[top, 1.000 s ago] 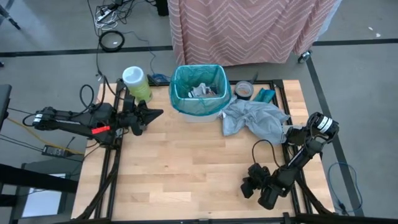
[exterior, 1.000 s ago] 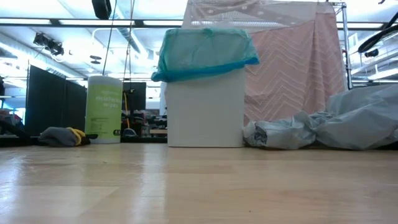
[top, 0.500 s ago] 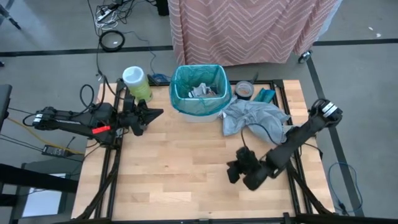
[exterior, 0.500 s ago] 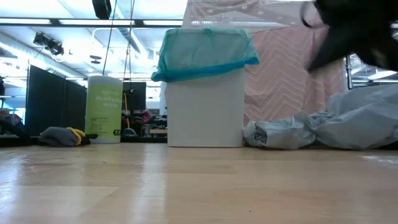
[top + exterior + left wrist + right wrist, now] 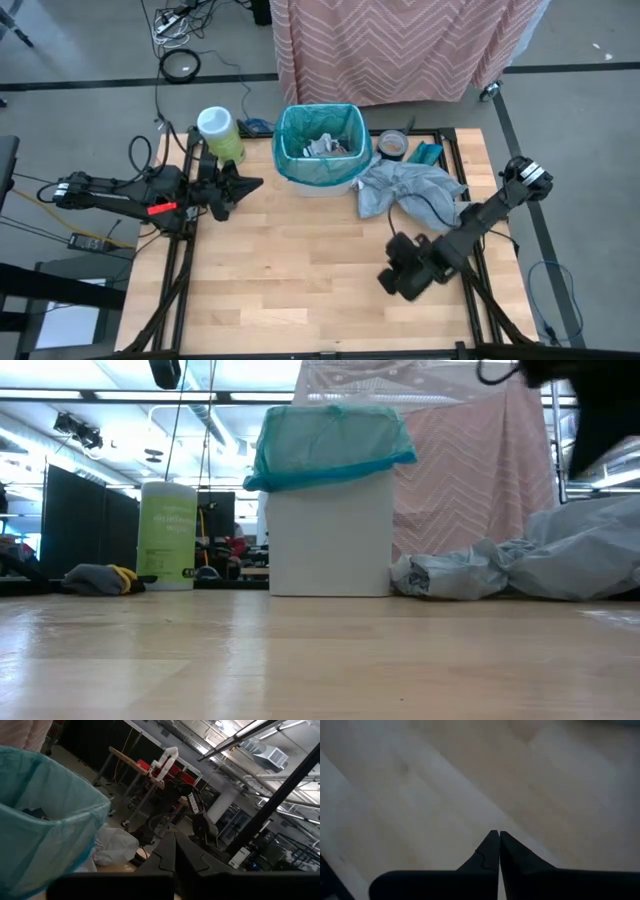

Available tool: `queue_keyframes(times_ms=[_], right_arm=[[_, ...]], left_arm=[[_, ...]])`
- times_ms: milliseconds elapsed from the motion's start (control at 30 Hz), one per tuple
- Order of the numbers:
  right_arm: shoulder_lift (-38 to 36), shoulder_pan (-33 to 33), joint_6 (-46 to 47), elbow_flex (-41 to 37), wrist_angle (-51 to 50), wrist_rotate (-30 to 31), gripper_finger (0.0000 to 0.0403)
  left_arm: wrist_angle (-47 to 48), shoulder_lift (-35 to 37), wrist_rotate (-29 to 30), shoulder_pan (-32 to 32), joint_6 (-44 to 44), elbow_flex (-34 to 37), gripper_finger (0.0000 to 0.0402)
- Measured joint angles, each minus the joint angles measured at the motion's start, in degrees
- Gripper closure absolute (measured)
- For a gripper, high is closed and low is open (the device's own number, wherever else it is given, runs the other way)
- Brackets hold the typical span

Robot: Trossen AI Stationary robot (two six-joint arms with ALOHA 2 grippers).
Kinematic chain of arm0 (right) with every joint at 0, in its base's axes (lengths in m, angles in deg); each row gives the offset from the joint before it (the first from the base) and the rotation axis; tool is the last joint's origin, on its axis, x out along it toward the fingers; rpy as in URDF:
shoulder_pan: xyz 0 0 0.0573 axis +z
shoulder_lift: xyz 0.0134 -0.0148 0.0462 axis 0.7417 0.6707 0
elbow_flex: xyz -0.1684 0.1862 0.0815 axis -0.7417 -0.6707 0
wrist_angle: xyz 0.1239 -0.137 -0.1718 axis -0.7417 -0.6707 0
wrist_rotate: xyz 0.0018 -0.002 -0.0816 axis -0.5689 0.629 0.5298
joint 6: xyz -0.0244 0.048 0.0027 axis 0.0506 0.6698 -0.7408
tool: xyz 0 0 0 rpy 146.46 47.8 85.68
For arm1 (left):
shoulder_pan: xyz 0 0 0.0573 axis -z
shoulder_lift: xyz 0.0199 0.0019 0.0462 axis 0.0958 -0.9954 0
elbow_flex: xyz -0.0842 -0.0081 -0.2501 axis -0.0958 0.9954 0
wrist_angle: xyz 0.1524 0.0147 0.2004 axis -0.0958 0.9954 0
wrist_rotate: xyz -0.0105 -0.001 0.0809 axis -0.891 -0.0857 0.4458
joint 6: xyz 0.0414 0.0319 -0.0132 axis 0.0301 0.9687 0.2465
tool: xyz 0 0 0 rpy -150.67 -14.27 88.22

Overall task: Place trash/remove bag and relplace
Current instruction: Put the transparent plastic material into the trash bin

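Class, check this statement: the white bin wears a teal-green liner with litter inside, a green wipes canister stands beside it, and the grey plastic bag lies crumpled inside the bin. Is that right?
One detail is wrong. The high view shows the grey plastic bag lying crumpled on the table beside the white bin, not inside it. The rest holds: the teal-green liner lines the bin with litter inside, and the green wipes canister stands beside it.

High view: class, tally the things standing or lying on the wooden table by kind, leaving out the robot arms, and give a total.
White bins lined with a teal bag: 1
Green wipes canisters: 1
Tape rolls: 1
Crumpled grey plastic bags: 1
Small teal items beside the tape: 1
Total: 5
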Motion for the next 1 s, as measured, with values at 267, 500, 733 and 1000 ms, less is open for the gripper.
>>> queue_keyframes(times_ms=[267,500,733,1000], right_arm=[[4.65,9.30,8.56,0.11,-1.73,5.40,0.0321],[11.53,14.31,27.29,-2.50,-1.69,9.83,0.0240],[18.28,15.43,29.11,-2.49,1.66,8.59,0.0230],[24.76,15.18,29.24,-2.14,6.76,7.78,0.0243]], left_arm=[[0.44,0.00,0.07,0.00,0.00,0.00,0.0396],[0.61,0.00,0.65,0.00,-0.13,0.01,0.0396],[0.59,-0.01,1.90,0.00,-0.17,0.02,0.0396],[1.62,0.00,1.99,0.00,-0.72,0.01,0.0396]])
